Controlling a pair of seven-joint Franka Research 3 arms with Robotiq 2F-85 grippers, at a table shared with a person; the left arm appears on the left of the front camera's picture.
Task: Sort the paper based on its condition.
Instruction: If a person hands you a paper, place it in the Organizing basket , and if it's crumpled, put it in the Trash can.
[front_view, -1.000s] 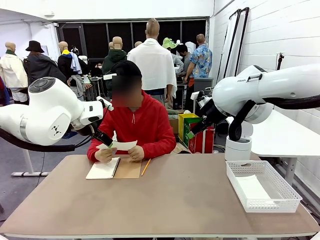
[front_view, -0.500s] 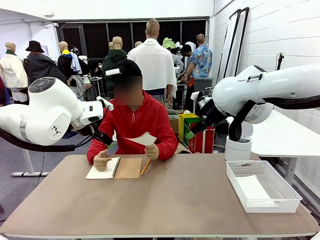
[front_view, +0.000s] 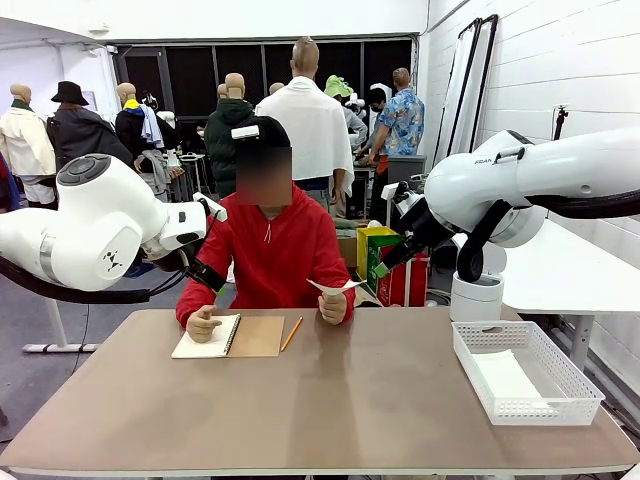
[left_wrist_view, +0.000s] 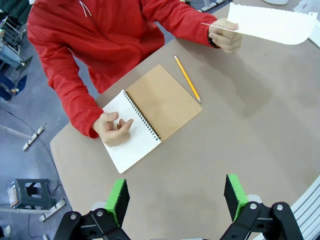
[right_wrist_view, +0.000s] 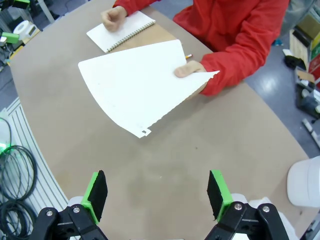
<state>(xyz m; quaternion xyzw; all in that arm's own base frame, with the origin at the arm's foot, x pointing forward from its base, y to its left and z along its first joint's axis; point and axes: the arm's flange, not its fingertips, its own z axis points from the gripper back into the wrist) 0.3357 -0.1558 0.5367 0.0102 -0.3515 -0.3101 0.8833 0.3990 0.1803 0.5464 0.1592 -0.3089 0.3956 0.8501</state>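
The person across the table holds one white sheet of paper (front_view: 336, 287) up in one hand, above the far edge of the table. The sheet (right_wrist_view: 140, 85) is flat, with a torn perforated edge, and also appears in the left wrist view (left_wrist_view: 272, 22). My left gripper (left_wrist_view: 176, 197) hangs open high above the table, short of the notebook, with nothing between its fingers. My right gripper (right_wrist_view: 156, 192) is open too, high over the table and well short of the sheet.
A spiral notebook (front_view: 228, 335) lies open at the far left with the person's other hand resting on it. A pencil (front_view: 291, 334) lies beside it. A white mesh basket (front_view: 560, 405) stands at the right edge with a flat white sheet inside.
The person has taken the sheet from both hands above the notebook and carried it to picture right in one hand. The other hand has dropped onto the notebook. Both arms have stayed still.
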